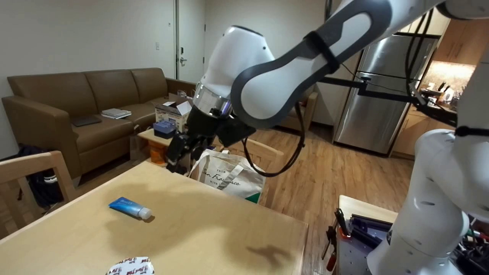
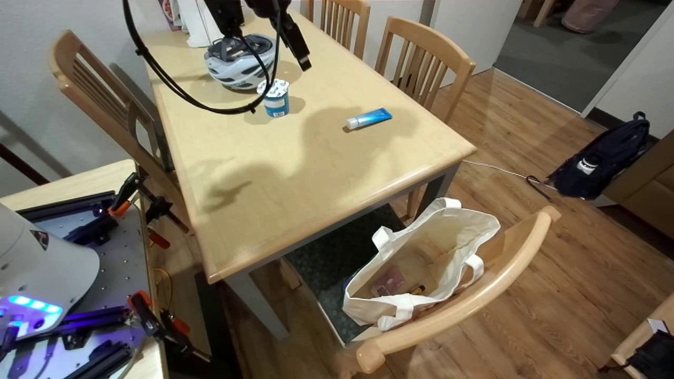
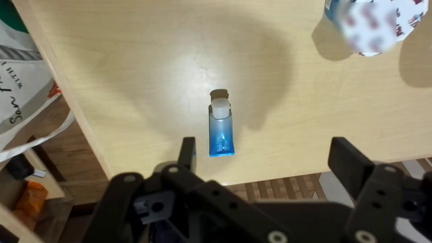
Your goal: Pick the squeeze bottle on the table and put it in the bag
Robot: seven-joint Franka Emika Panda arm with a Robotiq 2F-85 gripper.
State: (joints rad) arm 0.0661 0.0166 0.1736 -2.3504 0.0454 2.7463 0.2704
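One table [image 2: 326, 179] is standing mid-scene, four chairs [image 2: 434, 43] visible around it. One cloth bag [image 1: 229, 177] is sitting open on one of those chairs. One helmet [image 2: 234, 68] is resting on table. One gripper [image 3: 265, 152] is hovering over table, both fingers [image 3: 349, 163] spread wide, holding nothing. One cup [image 2: 277, 105] is standing near helmet. One blue tube [image 2: 371, 118] is lying flat on table, apart from gripper. At least two small items [image 2: 390, 281] are lying inside bag, too unclear to name.
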